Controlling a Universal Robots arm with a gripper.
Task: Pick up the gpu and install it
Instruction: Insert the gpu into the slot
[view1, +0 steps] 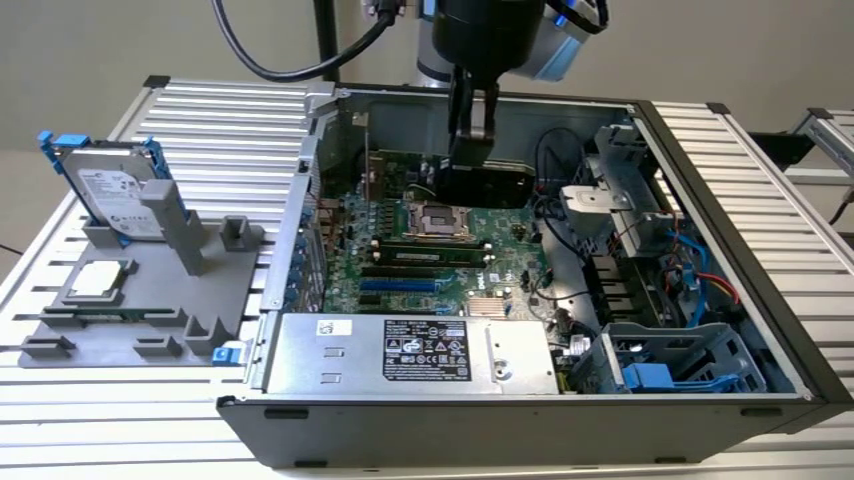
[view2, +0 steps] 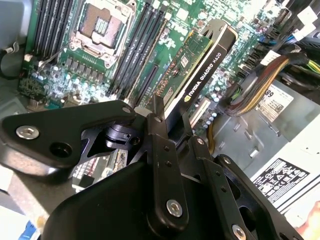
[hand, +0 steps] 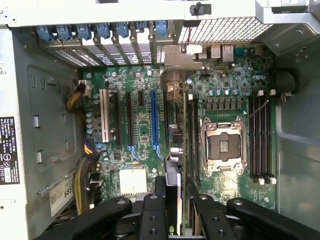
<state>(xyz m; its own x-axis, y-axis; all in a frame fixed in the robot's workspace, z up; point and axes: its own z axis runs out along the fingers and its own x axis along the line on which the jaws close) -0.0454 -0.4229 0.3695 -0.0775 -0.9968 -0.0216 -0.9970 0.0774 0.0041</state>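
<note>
We have the end effector (view1: 473, 150) clamped on the gpu (view1: 490, 186), gripping its upper edge; card stands on edge inside the open computer case (view1: 727, 190), well above the motherboard (view1: 441, 265), over the slots on the near side of the CPU socket (view1: 434, 214); in the first wrist view the gpu (hand: 172, 172) runs edge-on between the blue slot (hand: 154, 120) and the memory slots (hand: 192, 135); it touches no slot; hard drive (view1: 114, 190) sits upright in a grey fixture (view1: 147, 290) on the bench (view1: 200, 110), at the exterior view's left, well apart from the case.
</note>
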